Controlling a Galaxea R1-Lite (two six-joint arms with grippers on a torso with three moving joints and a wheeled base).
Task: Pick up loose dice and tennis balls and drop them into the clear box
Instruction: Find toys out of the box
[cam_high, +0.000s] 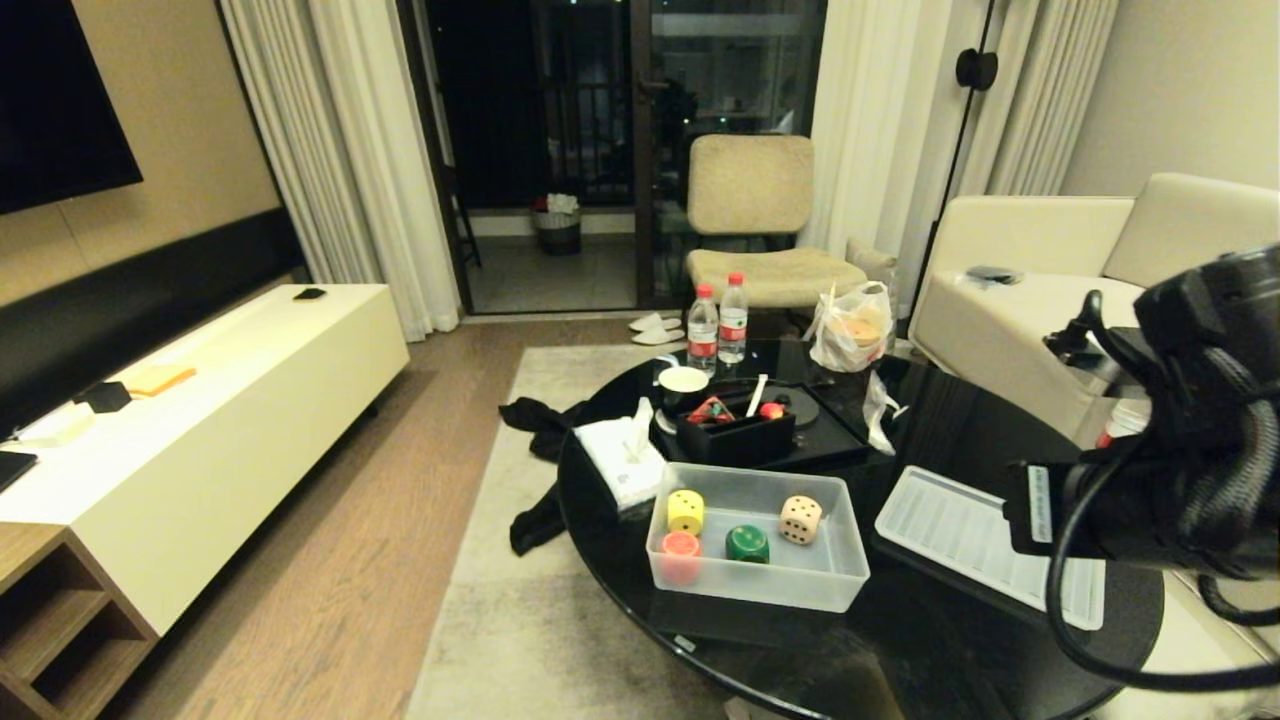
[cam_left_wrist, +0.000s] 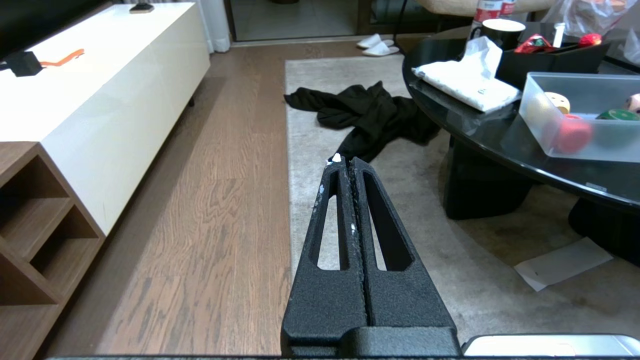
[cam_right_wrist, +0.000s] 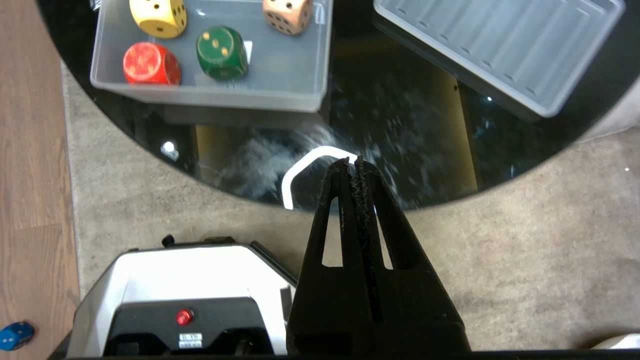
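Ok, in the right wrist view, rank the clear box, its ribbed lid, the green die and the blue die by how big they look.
1. ribbed lid and clear box: alike, both cropped, so not ranked.
2. green die.
3. blue die: smallest, but it lies on the floor, farther off and partly cut off, so that is unsure.

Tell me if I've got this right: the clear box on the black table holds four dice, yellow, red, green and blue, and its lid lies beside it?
Not quite. The fourth die in the clear box is beige, not blue; the head view shows it beside the yellow, red and green ones. The lid does lie beside the box on the black table.
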